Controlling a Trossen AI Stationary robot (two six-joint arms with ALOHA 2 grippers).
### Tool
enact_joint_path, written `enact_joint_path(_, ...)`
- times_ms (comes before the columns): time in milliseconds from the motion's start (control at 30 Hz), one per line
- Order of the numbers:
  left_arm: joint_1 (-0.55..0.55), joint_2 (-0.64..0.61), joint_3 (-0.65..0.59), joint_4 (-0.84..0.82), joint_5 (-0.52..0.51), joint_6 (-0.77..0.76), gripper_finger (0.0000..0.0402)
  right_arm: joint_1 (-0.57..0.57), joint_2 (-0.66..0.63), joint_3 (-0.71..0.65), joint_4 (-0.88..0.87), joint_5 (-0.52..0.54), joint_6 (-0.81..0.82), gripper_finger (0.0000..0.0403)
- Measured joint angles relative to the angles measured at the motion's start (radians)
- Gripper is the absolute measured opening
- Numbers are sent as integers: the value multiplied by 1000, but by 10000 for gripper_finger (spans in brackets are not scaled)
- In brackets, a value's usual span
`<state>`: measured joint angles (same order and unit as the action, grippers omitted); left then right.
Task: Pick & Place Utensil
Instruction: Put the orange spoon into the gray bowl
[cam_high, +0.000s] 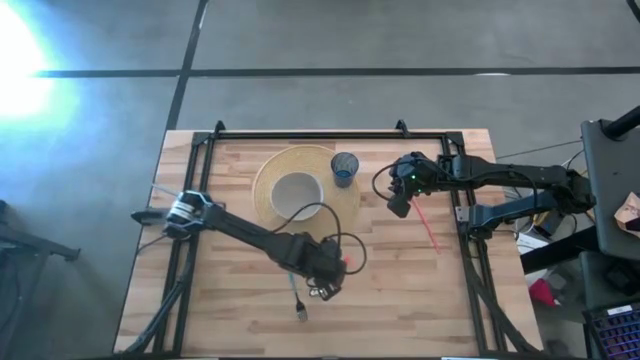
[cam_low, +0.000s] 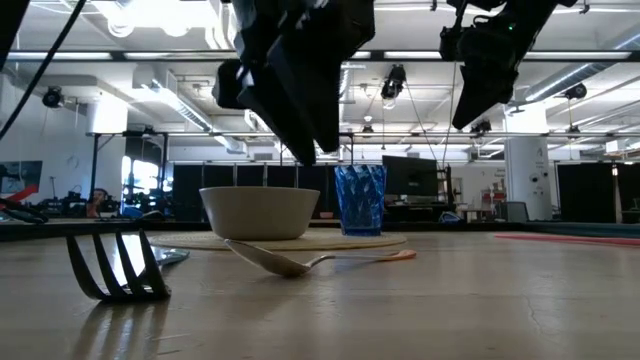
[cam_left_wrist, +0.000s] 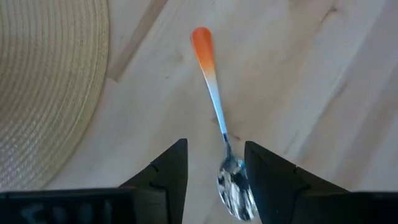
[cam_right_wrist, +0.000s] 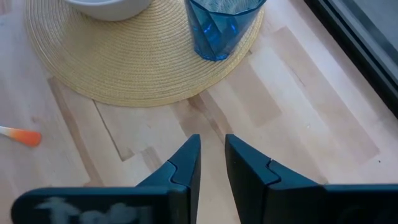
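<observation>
A spoon with an orange-tipped, pale blue handle and a metal bowl lies flat on the wooden table, near the straw placemat. My left gripper hovers open above it. Its fingers are well above the spoon, clear of it, as the low view shows. A dark fork rests on the table at the near side, its tines up. My right gripper hangs over bare wood right of the placemat, slightly open and holding nothing.
A white bowl and a blue cup stand on the placemat. A thin red utensil lies on the table's right part. A black frame runs along the far and side edges. Bare wood shows at the near right.
</observation>
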<state>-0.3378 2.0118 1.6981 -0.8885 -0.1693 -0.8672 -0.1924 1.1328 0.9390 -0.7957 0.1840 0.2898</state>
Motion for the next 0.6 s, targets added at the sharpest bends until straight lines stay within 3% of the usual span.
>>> enact_joint_path(333,-11,56,-1,25,-76,48,149,0,0,0,1,0,50,86)
enact_joint_path(600,-29,91,-1,59,-94,50,149,0,1,0,2,0,51,75)
